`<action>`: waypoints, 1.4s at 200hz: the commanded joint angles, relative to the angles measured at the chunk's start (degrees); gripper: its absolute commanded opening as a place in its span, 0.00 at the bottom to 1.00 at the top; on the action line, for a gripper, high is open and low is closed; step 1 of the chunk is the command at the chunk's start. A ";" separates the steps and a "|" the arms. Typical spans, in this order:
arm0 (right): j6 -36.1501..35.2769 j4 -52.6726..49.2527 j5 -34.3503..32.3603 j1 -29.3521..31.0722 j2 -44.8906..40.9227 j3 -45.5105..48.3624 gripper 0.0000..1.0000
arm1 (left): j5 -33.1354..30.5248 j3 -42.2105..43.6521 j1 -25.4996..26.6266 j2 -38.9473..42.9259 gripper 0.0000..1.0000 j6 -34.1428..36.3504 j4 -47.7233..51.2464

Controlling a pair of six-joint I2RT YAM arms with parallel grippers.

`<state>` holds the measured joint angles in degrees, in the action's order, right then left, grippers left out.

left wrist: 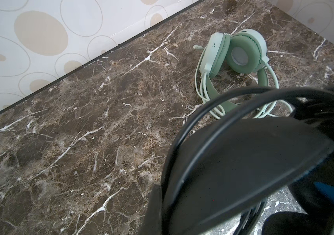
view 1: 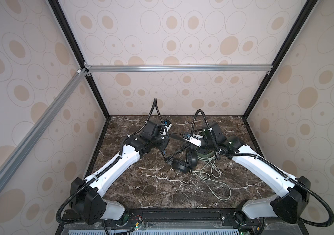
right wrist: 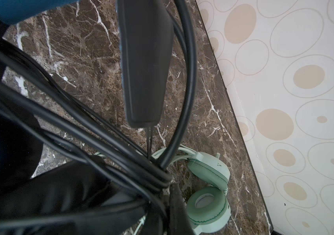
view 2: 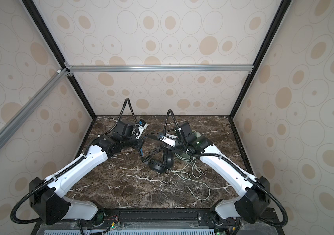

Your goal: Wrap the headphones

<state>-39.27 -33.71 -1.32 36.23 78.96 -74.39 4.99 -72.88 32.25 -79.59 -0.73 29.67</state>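
On the counter (view 1: 141, 189), mid-wrap: black headphones (view 1: 180, 165) raised over the middle, earcups hanging low. Toward the far right corner, mint-green headphones (left wrist: 243, 53), pale green cable (view 1: 219, 179) sprawled loose toward the near edge, not yet wrapped. Several turns of black cable (right wrist: 190, 81) around the headband. Left end effector (view 1: 163, 145) apparently clamped on that headband; right end effector (view 1: 192, 145) pinching the cable bundle. Next, probably: wind the remaining slack round under tension.

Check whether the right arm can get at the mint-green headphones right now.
Probably not yet. The mint-green headphones lie close by, but the right gripper looks shut on the black headphones' cable.
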 commanded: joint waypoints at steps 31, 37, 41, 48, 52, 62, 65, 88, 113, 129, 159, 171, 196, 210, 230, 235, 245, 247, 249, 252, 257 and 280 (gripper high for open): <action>6.12 -3.11 -3.12 -2.65 4.16 -1.43 0.01 | 3.21 -2.79 -0.23 1.91 0.00 0.65 -0.31; 6.52 -2.96 -3.12 -2.75 4.47 -1.46 0.01 | 3.16 -2.79 -0.17 1.81 0.00 0.65 -0.33; 6.72 -2.86 -3.07 -2.78 4.68 -1.45 0.01 | 3.13 -2.84 -0.23 1.73 0.00 0.65 -0.32; 7.11 -2.26 -2.99 -2.78 4.87 -1.22 0.01 | 3.10 -2.85 -0.18 1.71 0.00 0.64 -0.24; 7.25 -1.96 -2.84 -2.90 4.95 -1.20 0.01 | 3.02 -2.87 -0.24 1.60 0.00 0.70 -0.22; 7.59 -1.30 -2.63 -2.86 5.10 -1.03 0.02 | 2.92 -2.88 -0.17 1.59 0.00 0.65 -0.17; 7.74 -1.23 -2.65 -2.83 5.21 -1.09 0.02 | 2.92 -2.88 -0.24 1.60 0.00 0.66 -0.21; 8.26 -0.32 -1.10 -2.96 4.68 -1.25 0.05 | 2.35 -2.41 -0.22 1.61 0.00 0.69 -0.22; 7.45 2.79 2.28 -2.89 2.00 1.22 0.10 | 1.53 -1.72 -0.20 1.37 0.00 0.68 -0.55; 7.27 3.56 4.00 -2.86 0.91 1.96 0.15 | 1.25 -2.25 -0.20 0.98 0.00 0.71 -0.24; 7.45 4.94 4.62 -2.95 -0.46 2.61 0.21 | 0.52 -3.32 -0.24 0.43 0.00 1.15 0.36; 7.45 5.17 4.75 -2.87 -0.86 2.53 0.22 | 0.38 -3.40 -0.21 0.43 0.00 1.27 0.30; 7.62 5.59 4.14 -2.92 -1.44 3.00 0.26 | -0.22 -3.66 -0.19 0.08 0.00 1.15 0.74; 7.88 5.56 4.20 -3.19 -1.82 3.57 0.29 | -0.40 -3.75 -0.21 -0.18 0.00 0.83 0.90; 8.67 5.91 4.66 -3.79 -2.47 4.94 0.41 | -1.35 -4.29 -0.32 -0.87 0.00 0.36 1.69; 8.87 6.14 4.82 -4.02 -2.77 5.38 0.43 | -1.47 -4.60 -0.33 -1.08 0.00 0.35 2.04; 9.24 6.58 4.84 -4.42 -3.21 6.45 0.49 | -1.74 -4.96 -0.35 -1.62 0.00 0.26 2.62; 9.30 6.69 4.91 -4.57 -3.27 6.63 0.50 | -1.78 -5.05 -0.35 -1.71 0.00 0.22 2.75; 9.36 6.77 4.90 -4.65 -3.35 6.80 0.50 | -1.82 -5.08 -0.35 -1.82 0.00 0.25 2.75; 9.44 6.80 4.93 -4.74 -3.45 7.01 0.51 | -1.83 -5.15 -0.35 -1.91 0.00 0.13 2.88; 9.68 6.93 4.93 -4.95 -3.59 7.47 0.53 | -1.90 -5.16 -0.37 -2.01 0.00 0.10 2.94; 10.96 8.03 5.08 -6.26 -4.54 9.42 0.58 | -2.01 -5.16 -0.48 -2.32 0.00 -0.45 3.33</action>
<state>-29.80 -27.31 3.07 31.29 76.44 -66.89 2.33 -74.39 32.14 -82.04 -0.16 32.77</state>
